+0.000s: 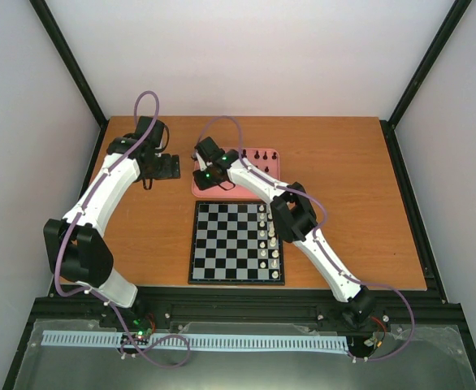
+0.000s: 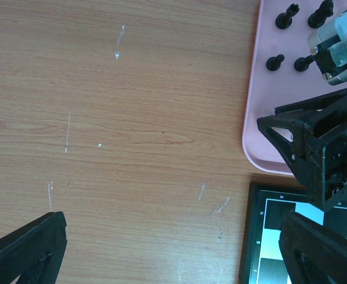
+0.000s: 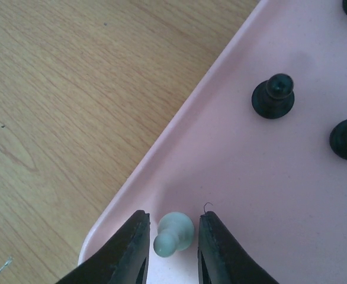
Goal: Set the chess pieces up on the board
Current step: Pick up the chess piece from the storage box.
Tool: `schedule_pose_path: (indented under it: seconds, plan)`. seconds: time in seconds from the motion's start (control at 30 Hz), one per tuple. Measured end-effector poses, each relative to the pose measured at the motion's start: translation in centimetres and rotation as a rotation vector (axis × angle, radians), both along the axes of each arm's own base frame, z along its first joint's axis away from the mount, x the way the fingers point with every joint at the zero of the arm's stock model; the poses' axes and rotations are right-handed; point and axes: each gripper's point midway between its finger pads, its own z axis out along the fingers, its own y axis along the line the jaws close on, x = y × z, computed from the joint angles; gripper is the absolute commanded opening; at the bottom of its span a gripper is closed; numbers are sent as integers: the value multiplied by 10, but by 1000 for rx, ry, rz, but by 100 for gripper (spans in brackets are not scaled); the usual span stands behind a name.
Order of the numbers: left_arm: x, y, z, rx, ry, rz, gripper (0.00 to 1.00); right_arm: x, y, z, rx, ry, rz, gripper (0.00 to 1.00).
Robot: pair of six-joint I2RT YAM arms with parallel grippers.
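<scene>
I am viewing the right tool (image 3: pixel 172 218) with its jaws standing slightly apart around a cream-white pawn (image 3: pixel 176 232) in the near-left corner of the pink tray (image 3: pixel 238 177). The left tool (image 2: pixel 170 228) is hanging wide apart over the counter (image 2: pixel 132 118). The board (image 1: pixel 222 244) is lying just near of the tray.

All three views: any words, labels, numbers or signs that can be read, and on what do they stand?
No text can be read in any view.
Tiny pale marks on the board border: too small to read.
Small dark print on the right arm: too blurred to read.
</scene>
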Motion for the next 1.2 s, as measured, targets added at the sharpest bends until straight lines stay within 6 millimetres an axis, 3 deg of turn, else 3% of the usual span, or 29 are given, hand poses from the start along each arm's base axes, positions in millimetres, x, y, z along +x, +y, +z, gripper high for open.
schedule_pose_path:
  seconds: [0.3, 0.43, 0.73, 0.87, 1.03, 1.2]
  plan:
    - [0, 0, 0, 0, 0, 0, 100, 2, 0, 2, 4, -4, -3, 15]
    - [0, 0, 0, 0, 0, 0, 100, 4, 1, 4, 11, -11, -5, 3]
    - [0, 0, 0, 1, -1, 1, 100, 9, -5, 4, -22, -46, -3, 3]
    - [0, 1, 1, 3, -3, 2, 100, 7, -15, 16, -60, -63, -8, 3]
    - [-1, 2, 3, 7, -11, 5, 100, -28, -53, 55, -123, -56, -17, 3]
    - [-2, 2, 4, 7, -16, 5, 100, -96, -106, 109, -156, -65, -23, 3]
